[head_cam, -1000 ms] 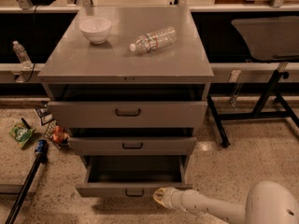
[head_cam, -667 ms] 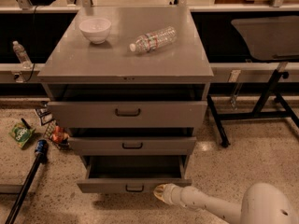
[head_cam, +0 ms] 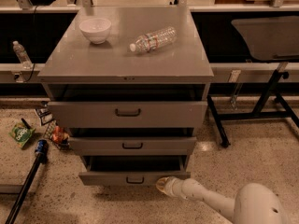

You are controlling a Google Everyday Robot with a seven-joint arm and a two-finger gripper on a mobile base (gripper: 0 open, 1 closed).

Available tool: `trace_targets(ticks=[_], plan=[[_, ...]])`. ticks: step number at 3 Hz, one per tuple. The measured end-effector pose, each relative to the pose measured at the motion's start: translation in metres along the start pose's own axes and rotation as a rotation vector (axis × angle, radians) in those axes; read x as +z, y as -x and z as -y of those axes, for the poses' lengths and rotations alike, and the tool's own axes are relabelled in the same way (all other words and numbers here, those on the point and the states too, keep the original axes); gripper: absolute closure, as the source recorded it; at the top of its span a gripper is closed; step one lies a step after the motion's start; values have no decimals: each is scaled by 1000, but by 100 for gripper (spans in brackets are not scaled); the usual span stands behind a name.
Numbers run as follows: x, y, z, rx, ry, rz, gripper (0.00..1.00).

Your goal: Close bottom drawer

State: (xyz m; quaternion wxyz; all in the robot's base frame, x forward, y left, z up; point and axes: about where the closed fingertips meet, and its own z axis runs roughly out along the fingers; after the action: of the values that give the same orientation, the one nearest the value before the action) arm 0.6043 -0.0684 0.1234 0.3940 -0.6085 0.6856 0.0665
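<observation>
Item: small clear bottle [head_cam: 20, 54], upright, far up and left of the bottom drawer. Item: green packet [head_cam: 19, 135] and blue-tipped black pole [head_cam: 29, 178] on the speckled floor, left of the bottom drawer; crumpled red and white wrappers [head_cam: 55, 134] just up and left of it. Item: round white bowl [head_cam: 96, 29] and clear plastic water bottle [head_cam: 153, 39] lying on its side, both on the grey metal table [head_cam: 126, 64] high above the bottom drawer. Item: tall grey top drawer [head_cam: 93, 114] and shallower middle drawer [head_cam: 103, 145], stacked directly above the bottom drawer, each standing a little proud. Item: bottom drawer [head_cam: 107, 178], shallow grey metal front with a small black pull, lowest of the three, drawn out toward the camera with a dark opening showing behind its panel; its long axis runs left to right. Item: gripper [head_cam: 164, 185], pale tip of the white single arm [head_cam: 210, 202], at the lower right end of the bottom drawer's front, touching it or just beside it; whether the jaws are released or clenched cannot be told. Judgement: the panel lies left of and beyond the jaws, so the closing push should go away from the camera, square to the long axis; pressing this far off centre could skew the drawer. Item: black-legged stand [head_cam: 261, 101], well right of the bottom drawer.
</observation>
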Motion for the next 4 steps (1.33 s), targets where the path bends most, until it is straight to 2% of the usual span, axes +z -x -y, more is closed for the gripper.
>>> trace_targets(ticks=[2,3,4], plan=[[19,-18,33,-22,0,4,100],[24,-22,42,-22,1,6,100],[24,-20,35,-12,36,38,100]])
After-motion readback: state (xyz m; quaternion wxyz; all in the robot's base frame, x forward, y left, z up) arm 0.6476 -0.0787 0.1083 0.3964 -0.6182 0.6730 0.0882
